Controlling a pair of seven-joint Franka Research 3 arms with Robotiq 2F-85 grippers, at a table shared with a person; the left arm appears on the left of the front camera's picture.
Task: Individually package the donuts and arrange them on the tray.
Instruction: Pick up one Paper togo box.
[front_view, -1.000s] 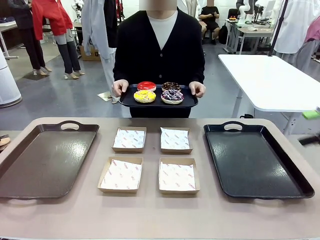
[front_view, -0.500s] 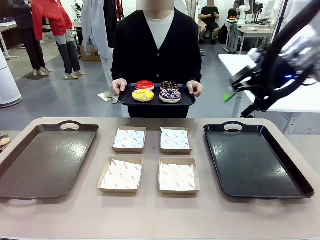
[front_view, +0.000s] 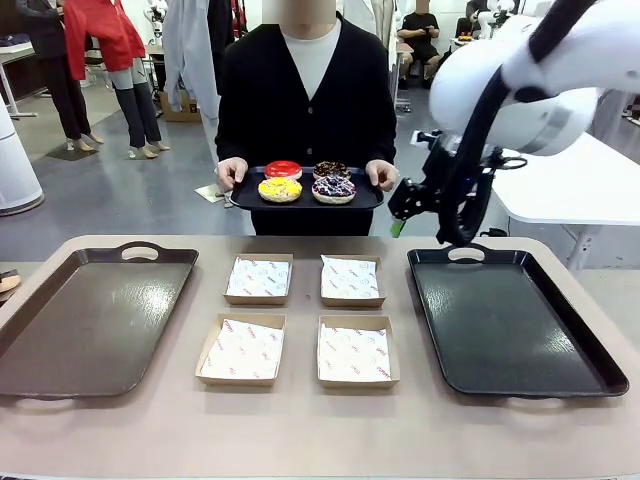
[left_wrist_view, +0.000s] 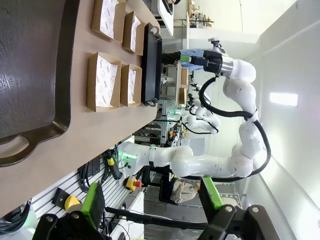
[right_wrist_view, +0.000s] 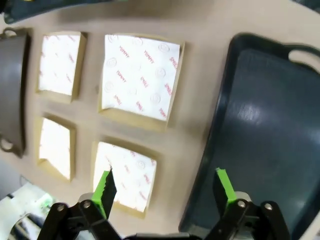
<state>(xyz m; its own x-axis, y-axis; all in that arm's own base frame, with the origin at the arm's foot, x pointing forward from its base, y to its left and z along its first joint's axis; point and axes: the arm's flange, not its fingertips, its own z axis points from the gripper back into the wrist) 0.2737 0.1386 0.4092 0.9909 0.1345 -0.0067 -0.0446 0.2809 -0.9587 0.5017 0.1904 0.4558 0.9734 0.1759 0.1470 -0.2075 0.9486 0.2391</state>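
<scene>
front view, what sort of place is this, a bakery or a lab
Probably a robotics lab staged as a packing station, not a bakery: a white robot arm hangs over the table, paper-lined boxes sit on it, and a person holds the donuts among plain work tables.

We are in a robotics lab set up as an open workroom. In the front view a white robot arm (front_view: 540, 60) arches in from the upper right above a tan table (front_view: 300, 440). Behind it a white work table (front_view: 545, 160) stands on a bare grey floor (front_view: 120, 200). At the top right a seated person (front_view: 418, 30) is near desks (front_view: 500, 58) loaded with equipment. In the lower left of the left wrist view, a slatted panel (left_wrist_view: 60, 189) carries black cables (left_wrist_view: 92, 172), with a yellow box bearing a red stop button (left_wrist_view: 131, 184) nearby.
</scene>
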